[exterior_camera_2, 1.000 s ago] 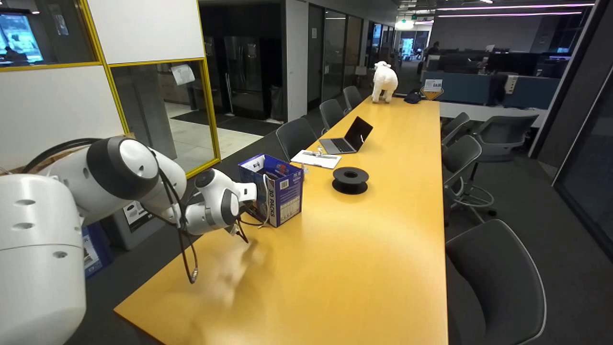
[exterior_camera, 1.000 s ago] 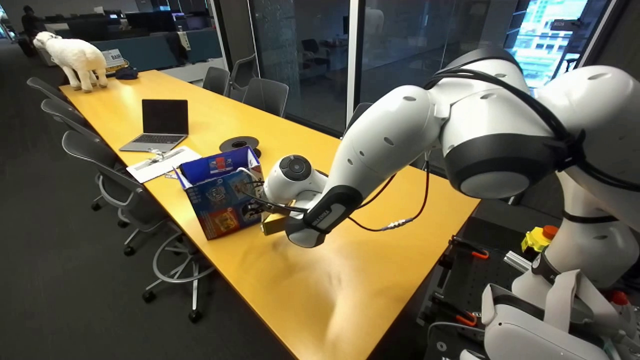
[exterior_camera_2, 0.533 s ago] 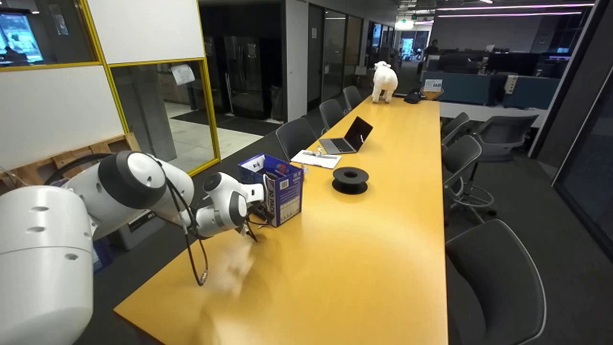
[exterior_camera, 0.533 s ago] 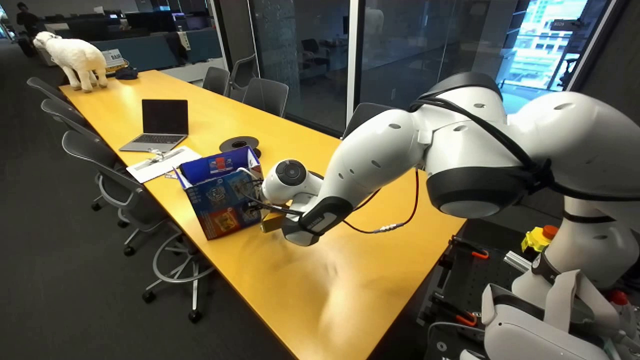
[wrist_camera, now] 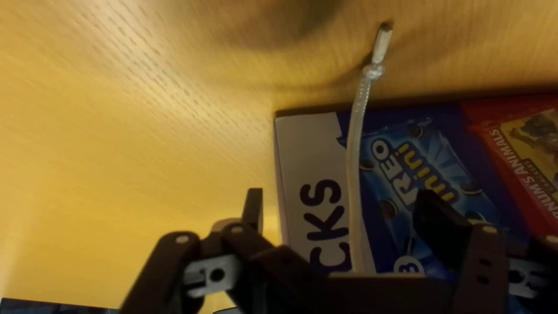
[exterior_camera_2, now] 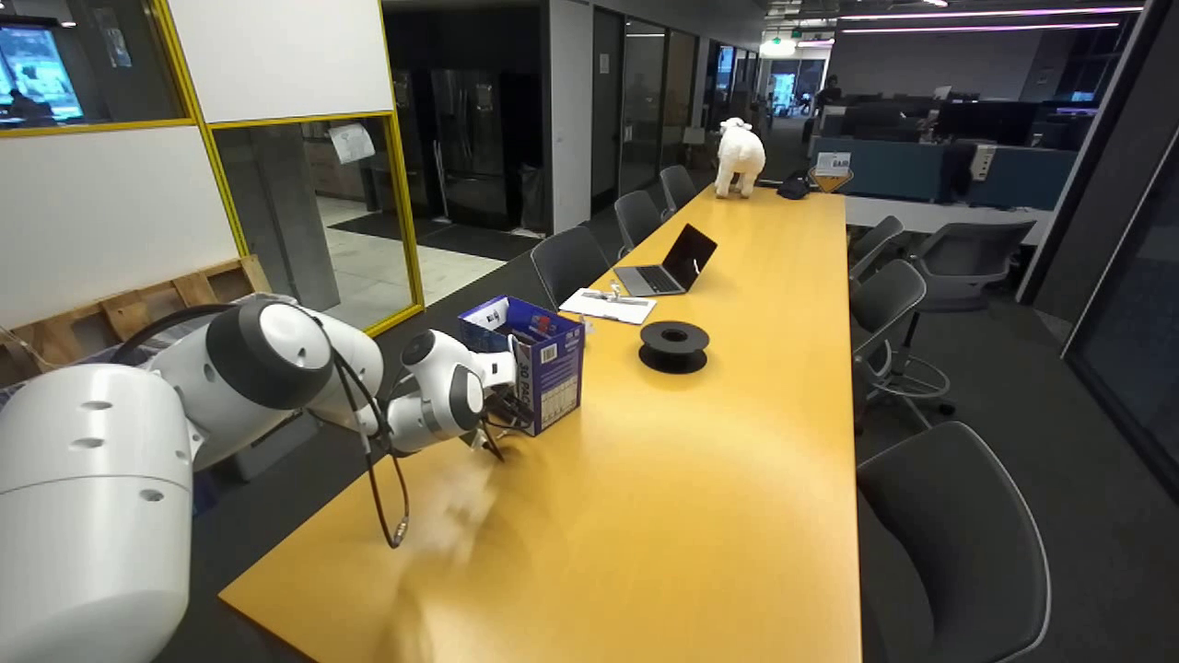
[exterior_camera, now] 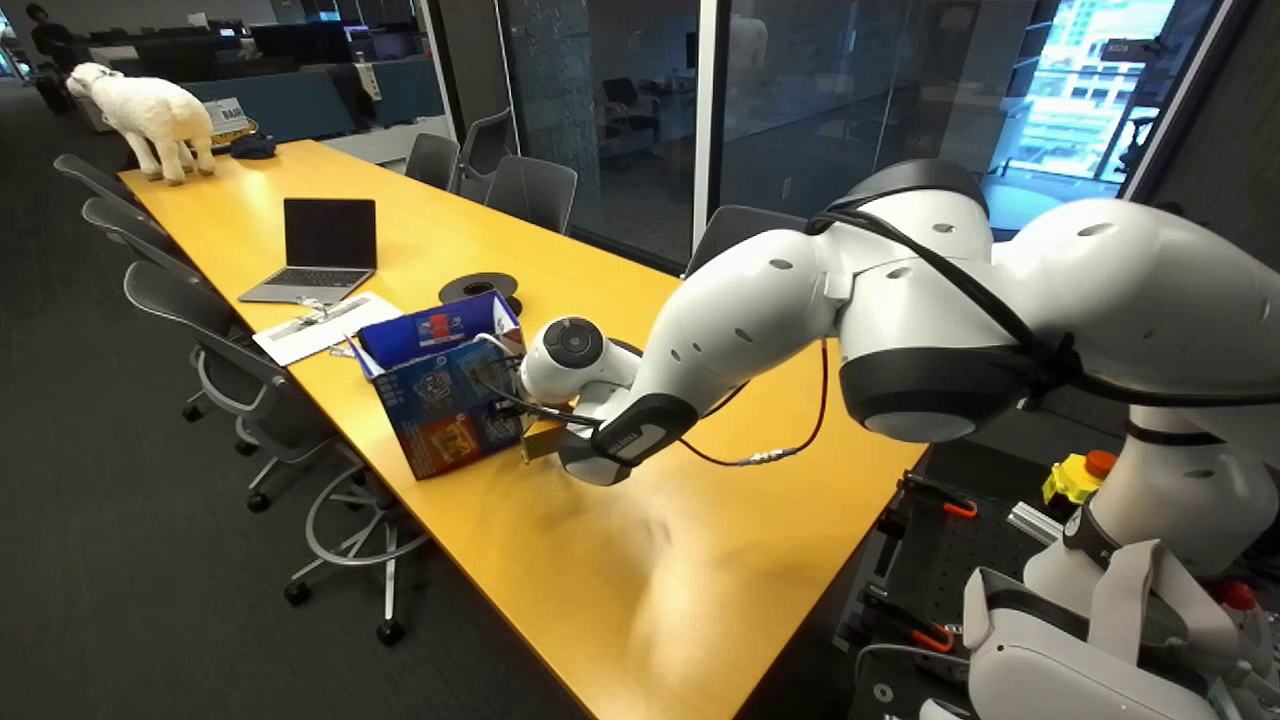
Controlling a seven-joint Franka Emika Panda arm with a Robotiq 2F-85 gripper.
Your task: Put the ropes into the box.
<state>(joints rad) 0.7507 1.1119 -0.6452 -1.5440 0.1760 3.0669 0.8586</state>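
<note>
The blue box (exterior_camera: 430, 410) stands upright and open-topped on the table, also in an exterior view (exterior_camera_2: 555, 378) and the wrist view (wrist_camera: 311, 148). One white rope (wrist_camera: 355, 144) hangs over its rim and down its outside wall, its knotted end near the table. Its upper part shows in both exterior views, as a white loop (exterior_camera: 492, 342) at the rim and at the box corner (exterior_camera_2: 513, 346). My gripper (wrist_camera: 338, 196) is open beside this wall, the rope between its fingers in the picture. Whether it touches the rope is unclear. The rope's part inside the box is hidden.
A black spool (exterior_camera_2: 674, 347) lies beyond the box on the table (exterior_camera_2: 700, 516). A clipboard with papers (exterior_camera_2: 608, 305) and an open laptop (exterior_camera_2: 668, 262) stand farther along. A white toy sheep (exterior_camera_2: 740, 157) is at the far end. Chairs line the table's sides.
The arm has lowered and moved toward the box, bringing the gripper closer to the wall with the rope. In an exterior view the gripper now covers the rope's lower part. The box stays in place.
</note>
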